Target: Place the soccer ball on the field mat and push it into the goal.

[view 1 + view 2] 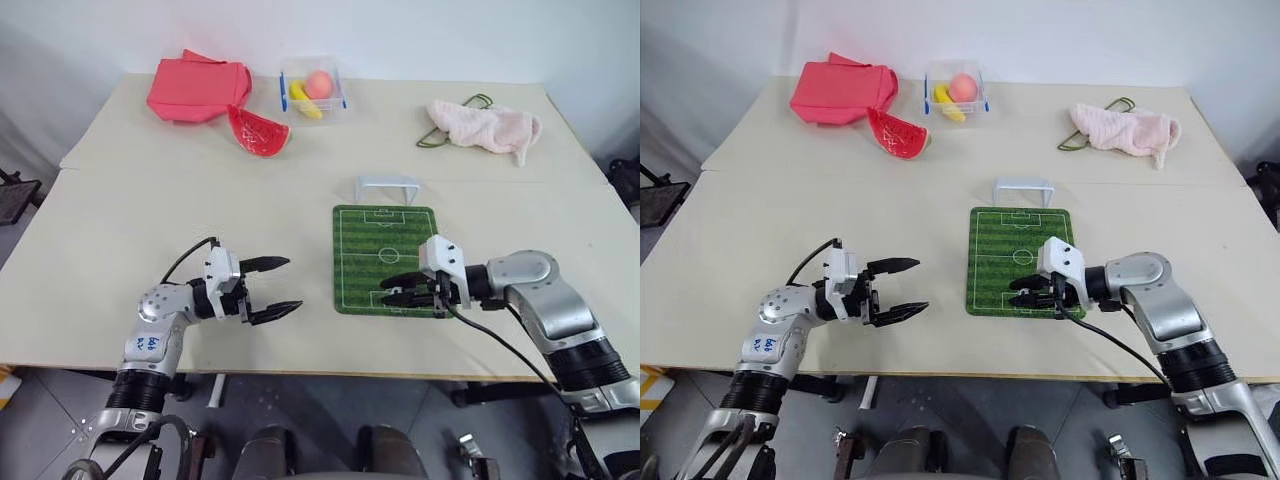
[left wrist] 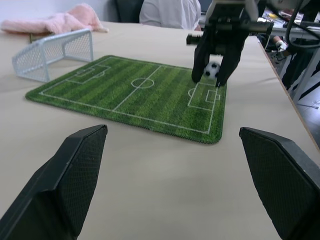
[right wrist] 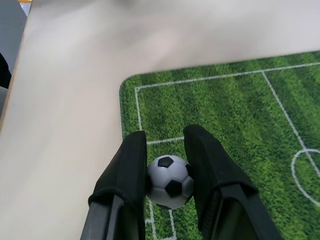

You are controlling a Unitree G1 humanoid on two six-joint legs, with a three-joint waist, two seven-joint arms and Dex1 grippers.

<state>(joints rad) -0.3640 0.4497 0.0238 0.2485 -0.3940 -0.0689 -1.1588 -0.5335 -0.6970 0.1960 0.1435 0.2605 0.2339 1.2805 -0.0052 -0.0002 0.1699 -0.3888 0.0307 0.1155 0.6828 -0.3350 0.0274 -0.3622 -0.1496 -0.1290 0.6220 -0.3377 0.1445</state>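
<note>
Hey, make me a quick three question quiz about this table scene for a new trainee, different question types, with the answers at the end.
1. True or false: the right hand is shut on the soccer ball.
2. Multiple choice: the goal stands
A. at the field mat's far end
B. at its near end
C. in the clear box
3. Fill in: the left hand is ____ and holds nothing.

Key: 1 true; 2 A; 3 open
</note>
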